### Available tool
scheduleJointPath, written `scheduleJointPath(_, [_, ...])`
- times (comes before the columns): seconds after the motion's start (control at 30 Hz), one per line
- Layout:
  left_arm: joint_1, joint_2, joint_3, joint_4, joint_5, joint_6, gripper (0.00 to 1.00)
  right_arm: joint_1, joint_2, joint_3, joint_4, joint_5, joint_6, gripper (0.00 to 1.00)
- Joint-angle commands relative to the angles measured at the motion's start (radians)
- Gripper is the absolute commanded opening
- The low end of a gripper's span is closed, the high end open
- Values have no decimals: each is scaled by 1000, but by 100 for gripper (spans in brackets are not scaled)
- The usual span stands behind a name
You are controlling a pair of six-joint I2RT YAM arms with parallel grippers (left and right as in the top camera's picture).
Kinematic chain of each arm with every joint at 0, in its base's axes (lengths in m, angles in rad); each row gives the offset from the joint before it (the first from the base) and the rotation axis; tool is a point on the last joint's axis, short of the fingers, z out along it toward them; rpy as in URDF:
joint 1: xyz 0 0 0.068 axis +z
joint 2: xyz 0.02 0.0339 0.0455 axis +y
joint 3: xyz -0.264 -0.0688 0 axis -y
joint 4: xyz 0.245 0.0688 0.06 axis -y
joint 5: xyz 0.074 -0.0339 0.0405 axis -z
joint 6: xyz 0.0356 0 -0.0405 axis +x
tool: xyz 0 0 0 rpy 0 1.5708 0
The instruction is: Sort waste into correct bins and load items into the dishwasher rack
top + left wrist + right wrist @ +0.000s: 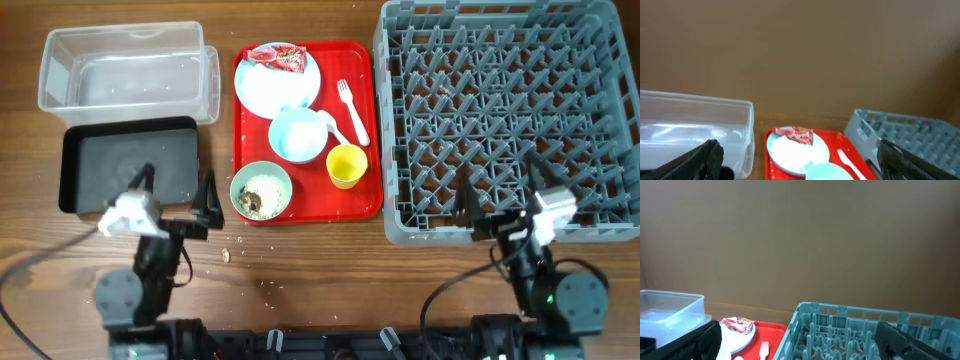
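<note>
A red tray [368, 125] holds the items. On it, the light blue plate [262, 92] carries the red wrapper [281, 57] and a white mass that may be the tissue. Near it are the light blue bowl [297, 134], the pale green bowl [261, 190] with food scraps, the yellow cup [346, 165], the fork [352, 108] and the spoon [335, 128]. The clear tub [120, 65] and the black tray [130, 165] lie to the left. The grey rack [510, 120] is at the right. My left gripper [178, 180] is open over the black tray's front edge. My right gripper [500, 182] is open over the rack's front edge. Both are empty.
A few crumbs [227, 255] lie on the wooden table in front of the red tray. The left wrist view shows the plate [795, 150], wrapper [799, 135] and tub [695, 125]. The right wrist view shows the rack [865, 330] and fork [764, 350].
</note>
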Motion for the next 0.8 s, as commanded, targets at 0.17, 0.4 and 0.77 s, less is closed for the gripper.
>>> scheduleJointPath(0.17, [-6,682,645,-314,159,108,100,-3,401,309,-145,-14,-32,100])
scheduleJointPath(0.4, [-90,1278,1268,-728,152,107,100,-3,694,557,-444,-14,-32,100])
scheduleJointPath(0.77, [-244,1731,1480,-803,179,85,100,-3,941,596,-539,-40,7,100])
